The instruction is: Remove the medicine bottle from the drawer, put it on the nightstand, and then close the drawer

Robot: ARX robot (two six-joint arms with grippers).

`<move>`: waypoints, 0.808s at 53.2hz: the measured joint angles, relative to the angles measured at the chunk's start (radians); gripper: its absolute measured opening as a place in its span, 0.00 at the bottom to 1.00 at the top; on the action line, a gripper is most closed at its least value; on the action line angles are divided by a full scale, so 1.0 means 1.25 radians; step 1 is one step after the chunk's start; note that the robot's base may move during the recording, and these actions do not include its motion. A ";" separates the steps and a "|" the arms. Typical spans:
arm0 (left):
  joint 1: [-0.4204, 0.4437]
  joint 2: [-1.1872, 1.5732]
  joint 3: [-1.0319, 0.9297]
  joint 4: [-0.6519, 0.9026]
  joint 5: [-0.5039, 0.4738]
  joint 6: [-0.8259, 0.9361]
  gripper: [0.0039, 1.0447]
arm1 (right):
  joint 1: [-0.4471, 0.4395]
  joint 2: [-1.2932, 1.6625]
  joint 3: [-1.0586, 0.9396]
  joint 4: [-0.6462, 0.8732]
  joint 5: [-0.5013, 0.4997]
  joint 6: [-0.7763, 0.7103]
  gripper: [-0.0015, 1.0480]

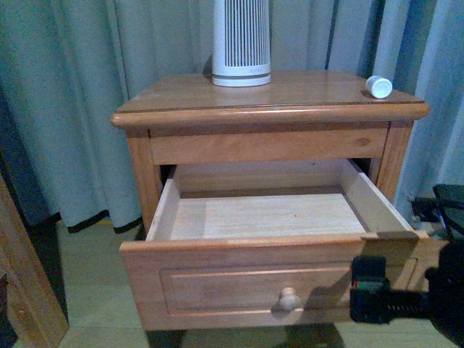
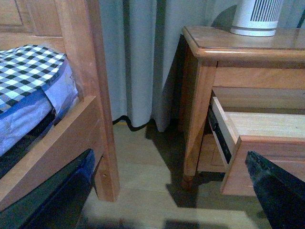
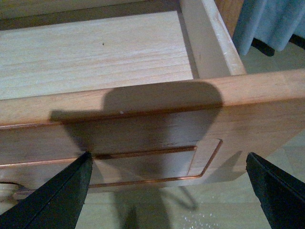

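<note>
The medicine bottle (image 1: 378,87) is lying on its side near the right front corner of the nightstand (image 1: 181,98) top, well apart from both grippers. The ribbed white-and-grey cylinder (image 1: 241,43) is standing at the back of the same top. The drawer (image 1: 217,279) is being left pulled out, its pale floor bare, with the round knob (image 1: 288,298) facing forward. The right gripper (image 3: 167,191) is being held just in front of the drawer's right front panel, its fingers (image 3: 57,198) spread wide apart and closed on nothing. The left gripper (image 2: 167,191) is being held low beside the bed frame (image 2: 76,95), its fingers (image 2: 279,188) likewise parted and empty, far from the bottle.
</note>
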 joint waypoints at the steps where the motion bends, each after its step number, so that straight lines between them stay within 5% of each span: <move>1: 0.000 0.000 0.000 0.000 0.000 0.000 0.94 | -0.005 0.013 0.019 0.000 -0.004 -0.005 0.93; 23: 0.000 0.000 0.000 0.000 0.000 0.000 0.94 | -0.057 0.262 0.435 -0.072 -0.006 -0.078 0.93; 43: 0.000 0.000 0.000 0.000 0.000 0.000 0.94 | -0.066 0.352 0.621 -0.153 -0.003 -0.119 0.93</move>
